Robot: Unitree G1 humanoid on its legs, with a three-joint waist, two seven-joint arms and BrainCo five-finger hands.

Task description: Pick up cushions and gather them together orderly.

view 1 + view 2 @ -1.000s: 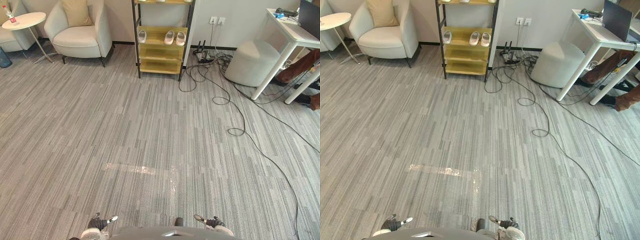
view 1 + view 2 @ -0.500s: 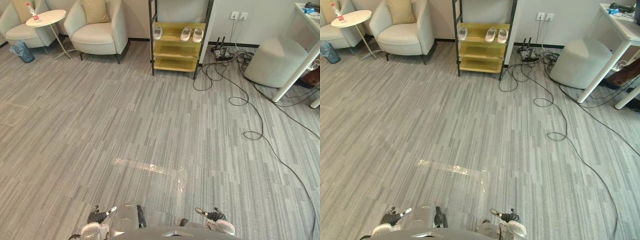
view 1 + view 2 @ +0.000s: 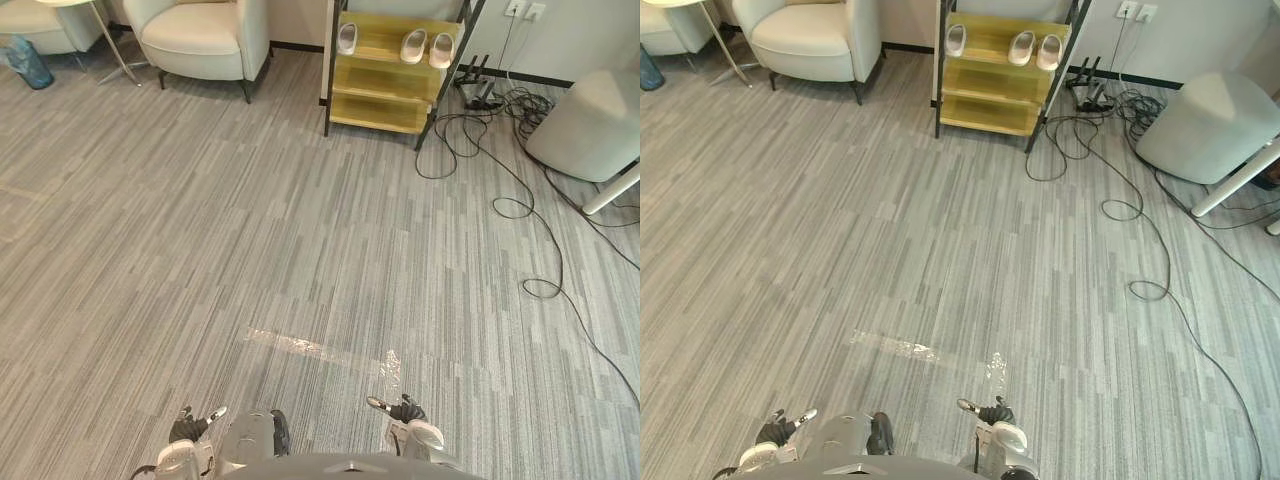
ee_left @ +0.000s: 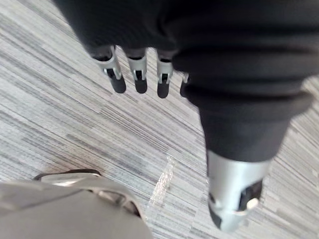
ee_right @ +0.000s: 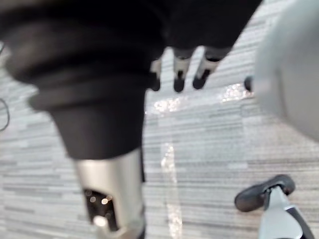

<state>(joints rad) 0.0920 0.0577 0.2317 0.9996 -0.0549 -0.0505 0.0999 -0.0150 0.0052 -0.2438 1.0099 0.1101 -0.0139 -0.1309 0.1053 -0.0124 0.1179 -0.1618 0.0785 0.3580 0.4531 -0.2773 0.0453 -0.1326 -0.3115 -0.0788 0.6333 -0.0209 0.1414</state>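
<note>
L hand (image 3: pixel 186 430) & R hand (image 3: pixel 404 411) hang low, fingers straight, both empty. Where the cushion lies: can't tell; prob. on armchair (image 3: pixel 200 30), far ahead-left, well apart from both. L hand on nearer side. Long axis unclear.

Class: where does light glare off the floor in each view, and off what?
Left eye view: a glossy strip on the carpet glints, brightest at its right end. Left wrist view: a thin bright streak on the carpet. Right wrist view: white patches glare on the carpet.
</note>
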